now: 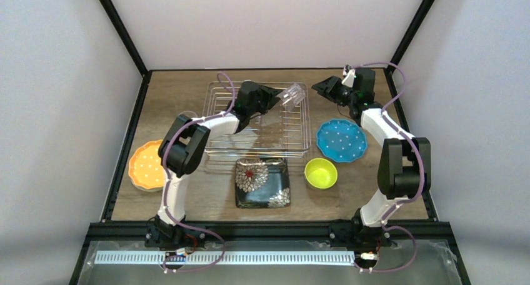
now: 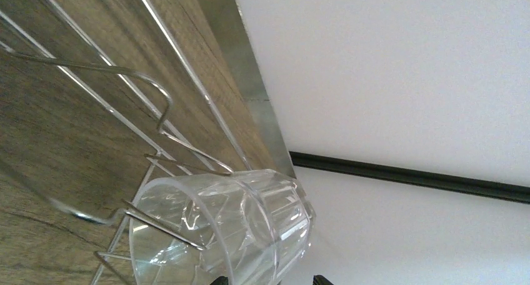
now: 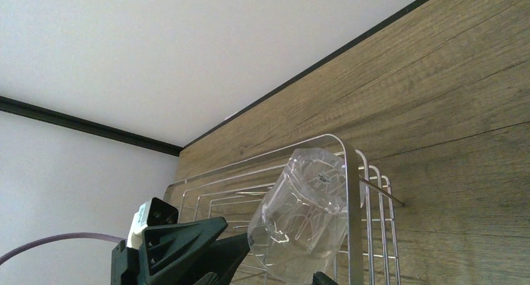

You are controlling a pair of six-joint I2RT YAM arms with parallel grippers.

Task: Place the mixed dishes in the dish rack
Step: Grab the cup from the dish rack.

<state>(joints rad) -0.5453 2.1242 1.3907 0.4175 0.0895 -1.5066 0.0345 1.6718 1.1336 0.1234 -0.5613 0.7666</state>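
The dish rack (image 1: 262, 151) stands at the middle back of the table. A clear glass cup (image 1: 292, 96) lies tilted in its far right corner, base up against the rim wire (image 3: 352, 197), mouth down toward my left gripper (image 1: 275, 99). In the left wrist view the cup (image 2: 250, 222) rests on the rack wires (image 2: 156, 97) just past my open fingertips (image 2: 217, 280), which do not clasp it. My right gripper (image 1: 326, 86) hovers open beyond the rack's back right corner and holds nothing. It looks at the cup (image 3: 306, 216) from the side.
On the table sit an orange dotted plate (image 1: 147, 165) at the left, a black floral square plate (image 1: 262, 182) in front of the rack, a yellow-green bowl (image 1: 320, 173) and a blue dotted plate (image 1: 341, 140) at the right. Black frame posts edge the table.
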